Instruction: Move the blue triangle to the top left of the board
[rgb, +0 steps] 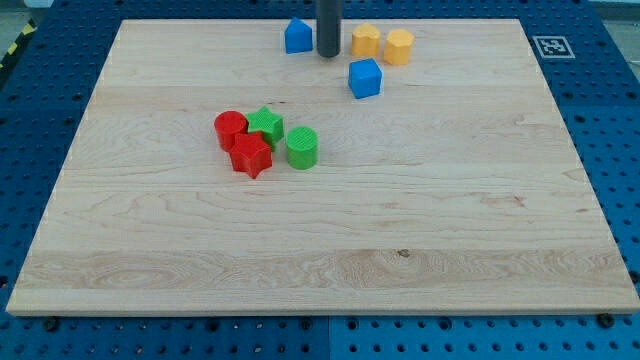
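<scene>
Well to the view's lower left of my tip (328, 53), a cluster of four blocks sits on the wooden board (150, 250): a red cylinder (230, 129), a red star (251, 156) just below it, a green star (265, 124) touching both reds, and a green cylinder (302, 147) at the cluster's right. The blue triangle (297, 36) stands near the board's top edge, just to the left of my tip (a thin gap seems to part them, though I cannot be sure). My tip is a bare rod end, with no jaws to open or close. Just below and right of it lies a blue cube (365, 78); to its right sit two orange blocks, one (366, 41) close by, the other (399, 46) just beyond it. A printed marker (551, 46) lies just outside the board's top right corner.
</scene>
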